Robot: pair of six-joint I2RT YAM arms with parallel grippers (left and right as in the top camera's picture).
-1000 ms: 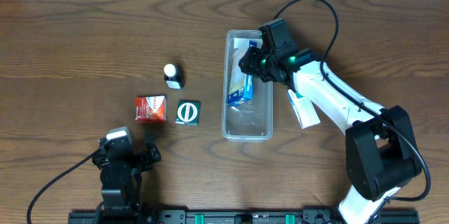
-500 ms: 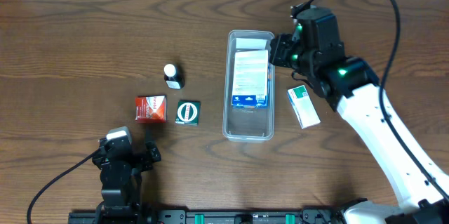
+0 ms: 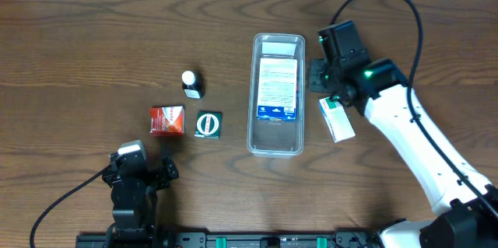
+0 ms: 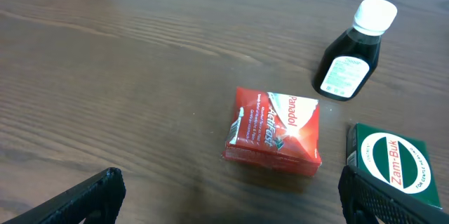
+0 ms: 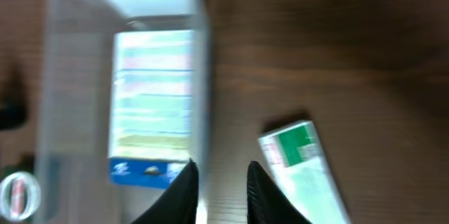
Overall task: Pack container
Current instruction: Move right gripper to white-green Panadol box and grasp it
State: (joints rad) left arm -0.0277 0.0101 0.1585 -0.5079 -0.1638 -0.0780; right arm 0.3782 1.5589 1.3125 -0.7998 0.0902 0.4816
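The container [image 3: 276, 150] is a long clear tub at mid-table, with a blue and white box [image 3: 278, 86] lying flat inside. My right gripper [image 3: 317, 77] hovers just right of the tub's far end, slightly open and empty. In the right wrist view its fingers [image 5: 221, 185] hang over the table between the container [image 5: 70, 112] and a green and white box [image 5: 302, 164], which lies right of the tub [image 3: 336, 118]. My left gripper [image 3: 142, 169] is wide open and empty near the front edge.
A red Panadol box [image 3: 166, 120] [image 4: 275, 133], a green Zam-Buk box [image 3: 208, 124] [image 4: 396, 164] and a small dark bottle with a white cap [image 3: 191, 85] [image 4: 353, 52] stand left of the tub, ahead of the left gripper [image 4: 228, 199].
The right gripper let go of the blue and white box, which now lies flat in the tub. It moved out to the right, then slightly down toward the green and white box. The left arm stayed still.
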